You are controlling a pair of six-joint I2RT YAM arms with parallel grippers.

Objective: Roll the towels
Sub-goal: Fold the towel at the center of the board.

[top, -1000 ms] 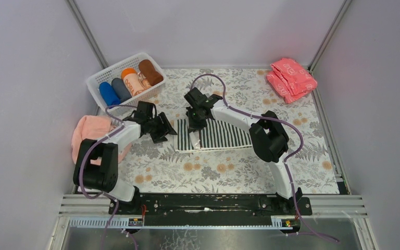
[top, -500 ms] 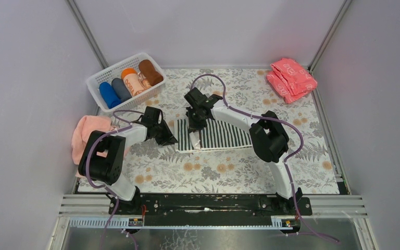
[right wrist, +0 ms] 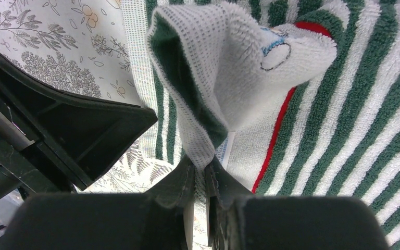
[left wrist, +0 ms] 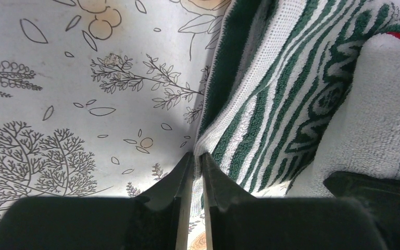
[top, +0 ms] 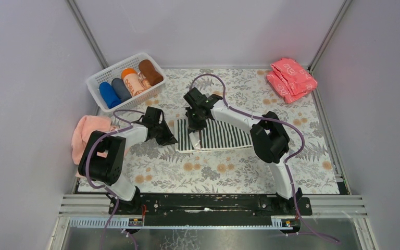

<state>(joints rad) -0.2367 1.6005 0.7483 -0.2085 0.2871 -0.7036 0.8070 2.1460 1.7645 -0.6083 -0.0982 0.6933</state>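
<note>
The dark-and-white striped towel (top: 219,134) lies flat in the middle of the table. My left gripper (top: 171,138) is shut on its near left edge; in the left wrist view the jaws (left wrist: 198,154) pinch the white hem of the striped towel (left wrist: 271,99). My right gripper (top: 193,126) is shut on a fold just in from the left edge. In the right wrist view it (right wrist: 202,162) holds a raised fold of the towel (right wrist: 229,78), folded over the striped part. The pale pink towel (top: 87,131) lies crumpled at the left edge. A rust-brown roll (top: 151,72) sits in the basket.
A white basket (top: 98,79) at the back left holds several rolled towels. A stack of folded red-pink towels (top: 291,78) lies at the back right corner. The left gripper's body (right wrist: 67,122) is close beside the right gripper. Grey walls enclose the table.
My left gripper moved right and down onto the towel's left edge and shut on it. The right gripper has held its fold in place.
</note>
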